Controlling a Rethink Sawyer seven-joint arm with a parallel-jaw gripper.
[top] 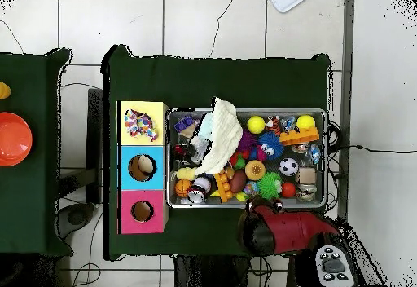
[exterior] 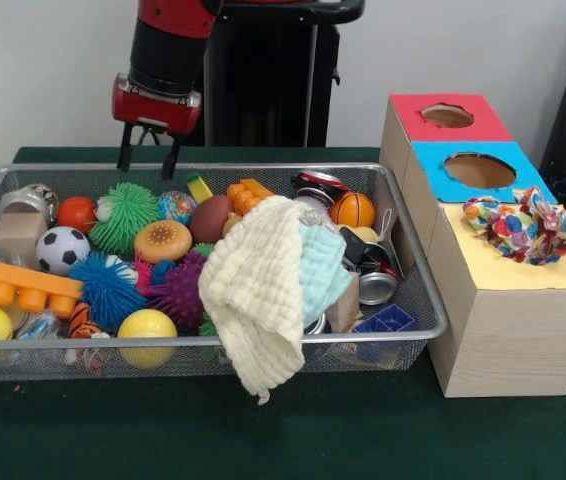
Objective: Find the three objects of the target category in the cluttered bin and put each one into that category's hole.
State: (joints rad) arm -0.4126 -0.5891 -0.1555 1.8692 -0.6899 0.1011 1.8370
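Observation:
The wire mesh bin [exterior: 415, 262] is full of toys and also shows in the overhead view [top: 327, 157]. One white ruffled fabric piece with coloured dots [exterior: 523, 228] lies on the yellow top of the nearest wooden box [exterior: 508, 330], covering its hole; it shows in the overhead view too [top: 140, 125]. No other dotted fabric shows in the bin. My gripper [exterior: 148, 155] is open and empty, above the bin's far rim towards the left. In the overhead view the red arm [top: 281, 227] covers it.
A cream waffle cloth [exterior: 258, 290] hangs over the bin's front rim, with a pale teal cloth [exterior: 321, 268] beside it. Spiky balls [exterior: 123, 215], a soccer ball [exterior: 61, 248], yellow balls and cans fill the bin. The blue-topped hole [exterior: 478, 170] and red-topped hole [exterior: 448, 115] are uncovered.

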